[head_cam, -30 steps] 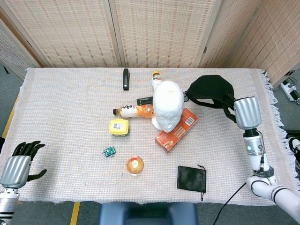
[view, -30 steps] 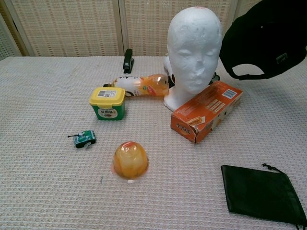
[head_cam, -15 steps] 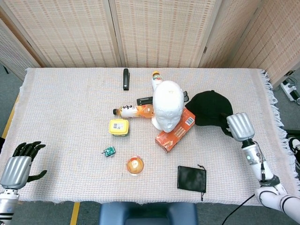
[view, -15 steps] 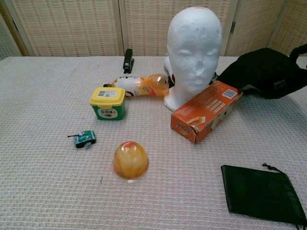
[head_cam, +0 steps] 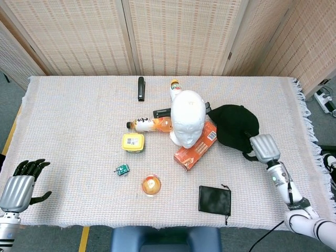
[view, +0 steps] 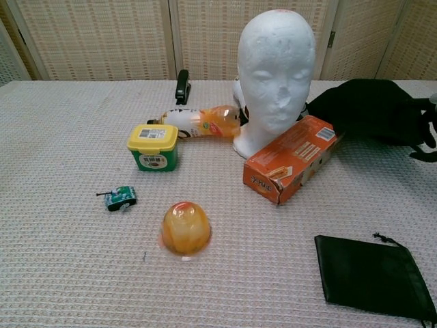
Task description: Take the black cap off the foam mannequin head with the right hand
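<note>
The white foam mannequin head (head_cam: 188, 118) (view: 276, 68) stands bare at the table's middle. The black cap (head_cam: 236, 125) (view: 369, 109) lies slumped on the cloth just right of it, behind the orange box (head_cam: 198, 146). My right hand (head_cam: 264, 148) (view: 429, 133) is low at the cap's near right edge. Its dark fingers are still on the cap's rim, partly hidden under the hand's silver back. My left hand (head_cam: 18, 184) hovers over the table's front left corner with its fingers apart, holding nothing.
An orange drink bottle (head_cam: 149, 125) lies left of the head, with a yellow-lidded tub (head_cam: 133, 142) in front of it. A small toy (head_cam: 122, 169), an orange jelly cup (head_cam: 150, 185) and a black pouch (head_cam: 214, 200) lie nearer. A black stapler (head_cam: 140, 88) sits at the back.
My right hand has come down from the air with the cap and drawn toward the front. The cap now rests on the table beside the head. The left hand has not moved.
</note>
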`<state>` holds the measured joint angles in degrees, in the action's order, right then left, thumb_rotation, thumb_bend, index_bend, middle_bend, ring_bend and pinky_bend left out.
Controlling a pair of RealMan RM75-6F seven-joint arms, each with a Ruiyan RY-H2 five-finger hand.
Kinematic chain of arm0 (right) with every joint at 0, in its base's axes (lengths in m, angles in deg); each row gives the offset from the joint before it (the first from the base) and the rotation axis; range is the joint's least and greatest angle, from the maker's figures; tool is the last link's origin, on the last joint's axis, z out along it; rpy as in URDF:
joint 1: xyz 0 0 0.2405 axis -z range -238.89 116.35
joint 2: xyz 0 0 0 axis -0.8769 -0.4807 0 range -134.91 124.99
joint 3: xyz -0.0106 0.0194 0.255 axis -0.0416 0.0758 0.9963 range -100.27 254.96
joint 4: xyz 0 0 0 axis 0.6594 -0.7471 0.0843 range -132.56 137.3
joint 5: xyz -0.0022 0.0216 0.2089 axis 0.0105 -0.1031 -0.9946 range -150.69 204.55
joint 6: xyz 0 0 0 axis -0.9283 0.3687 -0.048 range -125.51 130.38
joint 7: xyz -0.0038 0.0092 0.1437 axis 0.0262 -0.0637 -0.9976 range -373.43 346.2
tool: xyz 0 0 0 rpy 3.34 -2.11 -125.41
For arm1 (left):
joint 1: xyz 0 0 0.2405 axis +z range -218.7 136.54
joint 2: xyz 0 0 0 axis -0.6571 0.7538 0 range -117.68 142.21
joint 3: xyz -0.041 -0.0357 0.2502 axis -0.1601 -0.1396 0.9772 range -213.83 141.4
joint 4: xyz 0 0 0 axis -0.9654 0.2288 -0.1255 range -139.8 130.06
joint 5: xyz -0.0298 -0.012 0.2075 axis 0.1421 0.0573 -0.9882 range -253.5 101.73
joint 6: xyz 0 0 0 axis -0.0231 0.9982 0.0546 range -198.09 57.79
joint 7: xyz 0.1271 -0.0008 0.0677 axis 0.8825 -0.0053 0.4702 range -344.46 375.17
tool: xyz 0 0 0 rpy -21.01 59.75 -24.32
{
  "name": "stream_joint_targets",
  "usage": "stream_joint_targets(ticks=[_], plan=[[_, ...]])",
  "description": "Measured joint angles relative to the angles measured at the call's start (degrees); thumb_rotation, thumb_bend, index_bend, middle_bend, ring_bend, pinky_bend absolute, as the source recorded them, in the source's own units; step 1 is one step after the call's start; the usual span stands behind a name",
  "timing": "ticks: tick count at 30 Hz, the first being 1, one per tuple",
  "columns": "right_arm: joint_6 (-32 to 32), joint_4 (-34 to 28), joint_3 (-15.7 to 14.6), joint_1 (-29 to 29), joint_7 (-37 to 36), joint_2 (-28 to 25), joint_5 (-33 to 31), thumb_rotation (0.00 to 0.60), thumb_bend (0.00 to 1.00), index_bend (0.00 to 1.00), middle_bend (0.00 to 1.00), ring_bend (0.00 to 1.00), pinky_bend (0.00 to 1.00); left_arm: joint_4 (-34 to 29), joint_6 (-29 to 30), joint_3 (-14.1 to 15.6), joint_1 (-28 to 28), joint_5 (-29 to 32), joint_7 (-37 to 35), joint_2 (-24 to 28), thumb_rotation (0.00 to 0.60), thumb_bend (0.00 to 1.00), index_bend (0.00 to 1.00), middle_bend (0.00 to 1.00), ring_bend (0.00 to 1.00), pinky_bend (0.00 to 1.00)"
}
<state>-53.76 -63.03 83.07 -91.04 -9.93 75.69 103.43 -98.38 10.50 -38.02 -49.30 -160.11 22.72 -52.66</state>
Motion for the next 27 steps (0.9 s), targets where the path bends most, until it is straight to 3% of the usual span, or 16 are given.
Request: stream_joint_targets(ticks=[8,11,15,21,27], plan=[[-2.2,-11.2,-0.5,2.9,4.4,-7.6,-2.1,0.393,0.01,0.01,0.28,0.26,0.47,0.3,-0.1,0.0,-0.1,0.1,-0.4,-0.2,0.6,0.19,0.23,0.2,0.2,0.15],[-6.5,-14.6,-1.1,5.3,4.9,-9.5,-1.4,0.397,0.04,0.06,0.32,0.3,0.47,0.6,-0.1,-0.1,0.0,0.3,-0.6,-0.2,0.6,0.19,0.23,0.2,0.2,0.15],[-13.3,-21.1,-2.6,10.0,5.9,-13.4,0.1,0.4,0.09,0.2,0.36,0.32,0.49,0.8,-0.1,-0.2,-0.1,0.4,-0.8,-0.4,0.6,0.19,0.23,0.2,0.2,0.15],[-24.5,-27.6,-5.2,17.3,8.3,-17.0,3.6,0.414,0.11,0.23,0.37,0.32,0.49,1.2,0.1,-0.4,-0.1,0.6,-0.9,-1.1,0.6,0.19,0.23,0.2,0.2,0.15],[-35.3,-30.0,-7.9,25.3,9.2,-17.3,8.4,0.416,0.12,0.25,0.37,0.32,0.5,1.6,0.4,-0.6,0.0,0.9,-0.9,-1.9,0.6,0.19,0.23,0.2,0.2,0.15]])
